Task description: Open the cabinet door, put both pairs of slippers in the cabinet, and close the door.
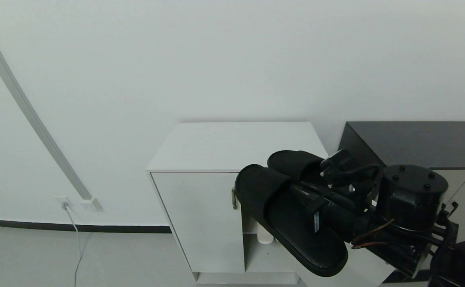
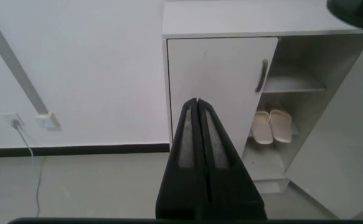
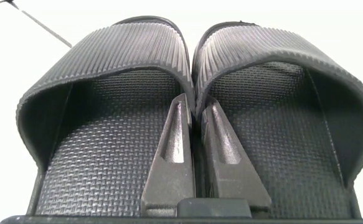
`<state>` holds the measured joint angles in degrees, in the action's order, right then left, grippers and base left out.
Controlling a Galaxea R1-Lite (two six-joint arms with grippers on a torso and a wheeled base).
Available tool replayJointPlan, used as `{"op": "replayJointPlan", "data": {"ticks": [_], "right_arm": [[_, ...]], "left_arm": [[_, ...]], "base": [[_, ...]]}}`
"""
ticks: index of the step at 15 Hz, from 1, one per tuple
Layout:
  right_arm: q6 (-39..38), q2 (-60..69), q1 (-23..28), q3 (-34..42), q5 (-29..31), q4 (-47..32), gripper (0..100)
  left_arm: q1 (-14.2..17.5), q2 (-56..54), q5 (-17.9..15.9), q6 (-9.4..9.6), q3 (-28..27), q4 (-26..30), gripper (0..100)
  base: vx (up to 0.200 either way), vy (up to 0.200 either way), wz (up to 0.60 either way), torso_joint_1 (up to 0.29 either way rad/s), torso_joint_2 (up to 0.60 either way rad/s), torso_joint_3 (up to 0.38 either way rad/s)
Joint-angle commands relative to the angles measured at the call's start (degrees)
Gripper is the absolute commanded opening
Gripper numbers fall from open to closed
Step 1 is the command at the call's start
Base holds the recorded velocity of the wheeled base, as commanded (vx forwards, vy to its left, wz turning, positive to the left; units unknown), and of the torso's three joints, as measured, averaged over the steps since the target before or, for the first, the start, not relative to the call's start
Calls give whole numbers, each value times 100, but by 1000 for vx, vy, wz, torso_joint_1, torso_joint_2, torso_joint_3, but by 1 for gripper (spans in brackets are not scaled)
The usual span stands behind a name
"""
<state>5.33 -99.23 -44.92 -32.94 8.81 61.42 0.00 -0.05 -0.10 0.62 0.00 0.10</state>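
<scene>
While the right arm is stretching in from the lower right of the head view toward the white cabinet (image 1: 232, 147), the right gripper (image 1: 316, 201) is holding a pair of black slippers (image 1: 292, 227) up in the air. The pair is hanging in front of the cabinet's right half and is hiding part of it.

From the right wrist, the right gripper (image 3: 197, 106) is showing its fingers (image 3: 172, 143) pressed close together on the two inner edges where the black slippers (image 3: 106, 93) are meeting side by side. One finger is lying inside each slipper under its ribbed strap, so the claw is clamped on the pair. The toes are pointing away from the wrist.

The left gripper (image 2: 197, 102) is hovering well apart from the white cabinet (image 2: 256, 18) and is aiming at its left door (image 2: 218, 62). Its fingers are lying flat together and gripping nothing.

That left door is sitting closed, with a handle (image 2: 263, 74) at its inner edge. The right compartment is standing open, and below its shelf (image 2: 293, 84) a pair of pale slippers (image 2: 271, 126) is resting side by side.
</scene>
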Motion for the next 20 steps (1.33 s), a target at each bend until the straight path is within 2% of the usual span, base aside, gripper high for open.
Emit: {"op": "replayJointPlan", "data": {"ticks": [1,20], "right_arm": [[-14,9,-8,-2,-11,11,0],[-5,27,89,77,-20,37,0]], "left_arm": [[0,5,1,-1,0,-1,0],[0,5,1,-1,0,-1,0]], "base": [[0,0,0,0,0,0],[0,0,-32,-14,31,17]]}}
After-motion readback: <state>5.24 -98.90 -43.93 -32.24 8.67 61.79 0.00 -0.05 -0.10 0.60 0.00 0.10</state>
